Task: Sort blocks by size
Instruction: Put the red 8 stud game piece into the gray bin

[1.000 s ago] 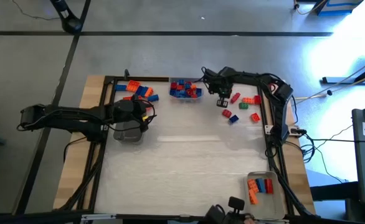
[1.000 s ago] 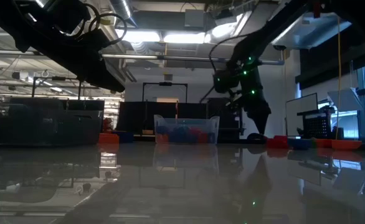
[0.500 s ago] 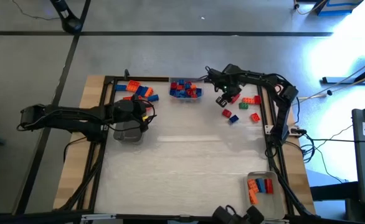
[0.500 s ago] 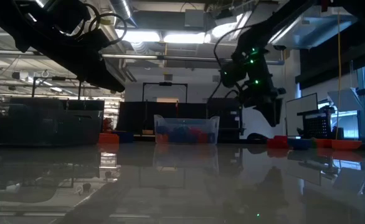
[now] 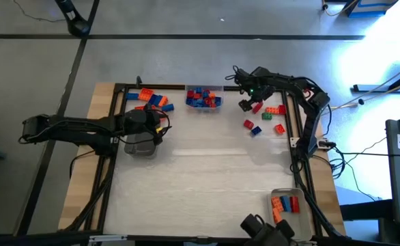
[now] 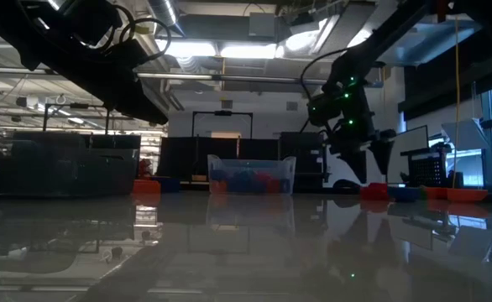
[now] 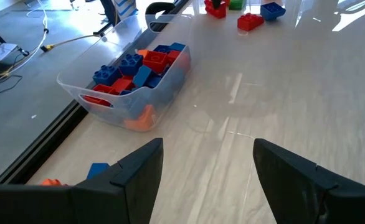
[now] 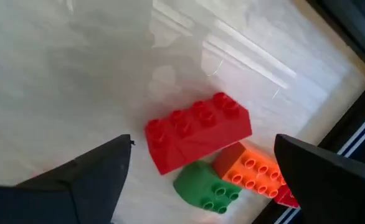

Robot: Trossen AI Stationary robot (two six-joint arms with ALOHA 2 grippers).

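My right gripper (image 5: 246,104) hangs open at the far right of the table, just beside a long red brick (image 8: 198,130) that lies flat among loose blocks. A green block (image 8: 201,186) and an orange block (image 8: 251,171) lie against that brick. My left gripper (image 7: 206,155) stands open at the far left, over a clear tray (image 5: 140,145). Another clear tray (image 7: 132,74) at the far middle holds several blue and red blocks. More loose blocks (image 5: 152,100) lie at the far left.
More loose red, green and blue blocks (image 5: 254,127) lie on the table nearer than the right gripper. A clear tray (image 5: 287,205) at the near right holds orange, blue and red blocks. A dark frame rail (image 5: 292,130) runs along the table's right side.
My right gripper has opened and has shifted a little toward the table's far and right edges, closer to the long red brick. The loose blocks lie where they lay before.
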